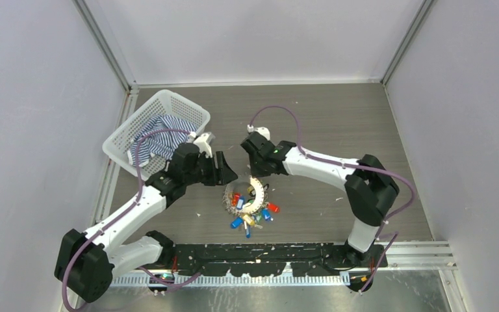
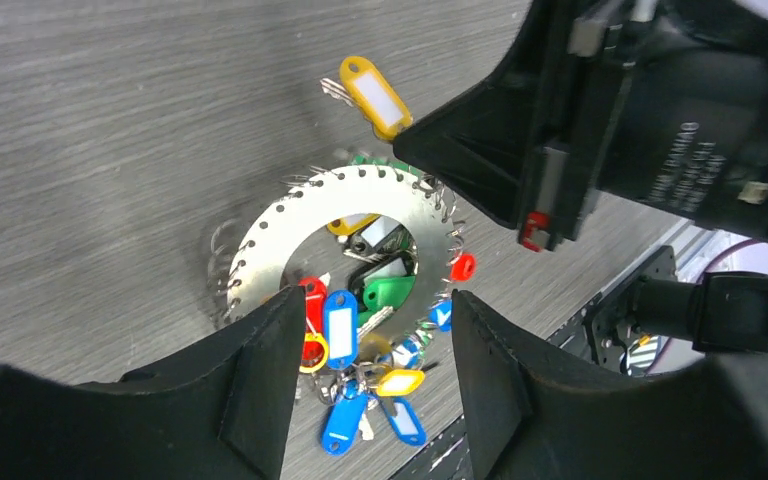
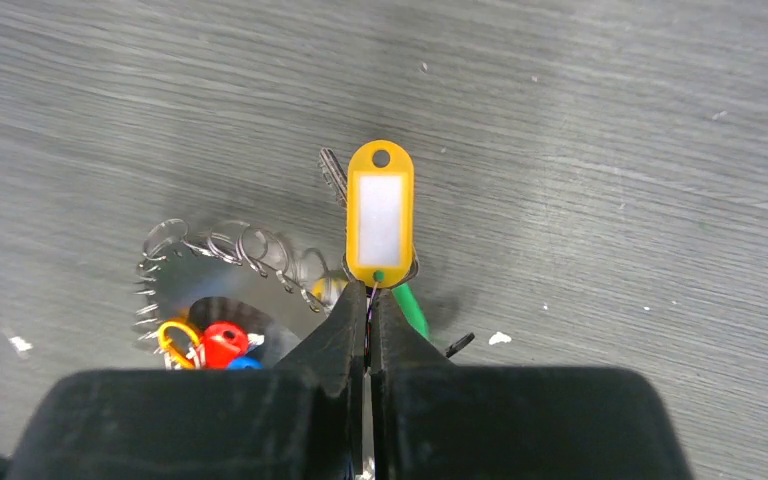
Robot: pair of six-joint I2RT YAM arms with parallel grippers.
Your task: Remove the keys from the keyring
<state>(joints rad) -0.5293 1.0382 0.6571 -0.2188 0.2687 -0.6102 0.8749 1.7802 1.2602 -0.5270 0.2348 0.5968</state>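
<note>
The keyring [image 1: 256, 192] is a flat silvery disc with a holed rim, lying mid-table with its far edge raised. It also shows in the left wrist view [image 2: 290, 215] and the right wrist view [image 3: 185, 290]. The keys [image 1: 245, 218] with blue, red, green and yellow tags bunch at its near side [image 2: 360, 380]. One yellow tag [image 3: 380, 215] with a key sticks out beyond the far rim [image 2: 375, 95]. My right gripper [image 3: 368, 292] is shut at that rim, its tips against the tag's near end [image 1: 255, 172]. My left gripper [image 2: 377, 305] is open up off the keyring's back-left edge, holding nothing.
A white plastic basket [image 1: 120, 140] holding a striped cloth [image 1: 159, 133] stands at the back left, close behind my left arm. A black rail [image 1: 266, 257] runs along the near table edge. Grey walls close in the table on three sides.
</note>
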